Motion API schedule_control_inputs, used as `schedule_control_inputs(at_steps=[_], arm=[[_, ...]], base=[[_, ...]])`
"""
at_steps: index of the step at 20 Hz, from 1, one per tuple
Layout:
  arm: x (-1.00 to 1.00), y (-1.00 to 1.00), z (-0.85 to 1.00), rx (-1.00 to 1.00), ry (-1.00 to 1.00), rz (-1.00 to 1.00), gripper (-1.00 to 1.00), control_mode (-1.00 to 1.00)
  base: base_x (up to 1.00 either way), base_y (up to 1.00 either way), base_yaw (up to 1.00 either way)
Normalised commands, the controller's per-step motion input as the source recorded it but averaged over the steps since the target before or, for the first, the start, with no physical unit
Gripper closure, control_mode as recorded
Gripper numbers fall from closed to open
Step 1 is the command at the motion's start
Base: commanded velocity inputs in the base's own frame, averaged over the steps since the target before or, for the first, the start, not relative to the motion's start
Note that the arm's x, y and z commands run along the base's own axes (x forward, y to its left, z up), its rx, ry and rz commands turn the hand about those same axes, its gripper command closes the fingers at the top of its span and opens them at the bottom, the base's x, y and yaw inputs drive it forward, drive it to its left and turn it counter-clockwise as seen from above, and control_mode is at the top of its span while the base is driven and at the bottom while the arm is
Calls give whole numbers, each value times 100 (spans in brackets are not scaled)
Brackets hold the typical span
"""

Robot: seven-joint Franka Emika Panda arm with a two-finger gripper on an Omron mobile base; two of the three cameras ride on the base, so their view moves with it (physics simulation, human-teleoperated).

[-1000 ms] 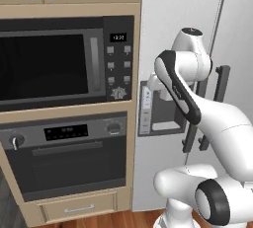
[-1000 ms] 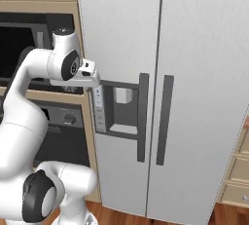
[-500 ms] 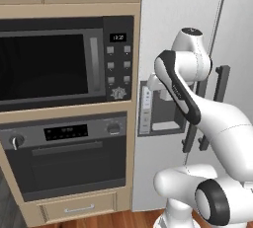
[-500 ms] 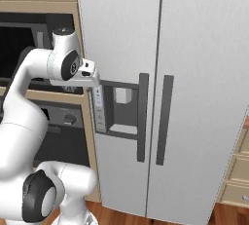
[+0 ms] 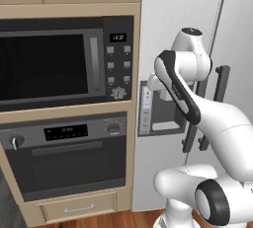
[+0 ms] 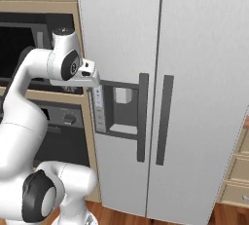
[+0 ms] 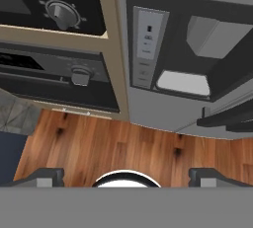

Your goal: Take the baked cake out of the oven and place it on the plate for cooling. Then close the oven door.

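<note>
Nothing visible changes over the last second: arm pose and both base views match the earlier pictures, so the base is parked and the arm idle. The built-in black oven (image 5: 64, 163) with grey control strip sits under the larger black microwave (image 5: 59, 61). Its black glass-fronted oven door (image 5: 69, 170) with horizontal bar handle is shut, so the cake can't be seen. No plate visible either. The two-finger pincer (image 7: 126, 176) is released, tips wide apart, holding nothing, hanging in front of the grey double-door fridge (image 6: 160, 73) by its dispenser recess, looking down at the wood floor (image 7: 113, 148). Judgement: task not started; the arm needs to swing left toward the door handle first.
</note>
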Motion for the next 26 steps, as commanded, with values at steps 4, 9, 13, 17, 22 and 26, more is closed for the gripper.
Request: schedule_control_inputs(at_steps=[4,9,13,17,22,26], arm=[[0,0,0,0,0,0,-100,-100],[-3,0,0,-1,0,0,-100,-100],[-16,12,-11,-12,4,1,-100,-100],[-27,46,-1,-23,-22,17,-100,-100],[-24,51,-3,-20,-21,16,-100,-100],[-22,53,-16,-28,-6,21,-100,-100]], base=[[0,0,0],[0,0,0],[0,0,0],[0,0,0],[0,0,0],[0,0,0]])
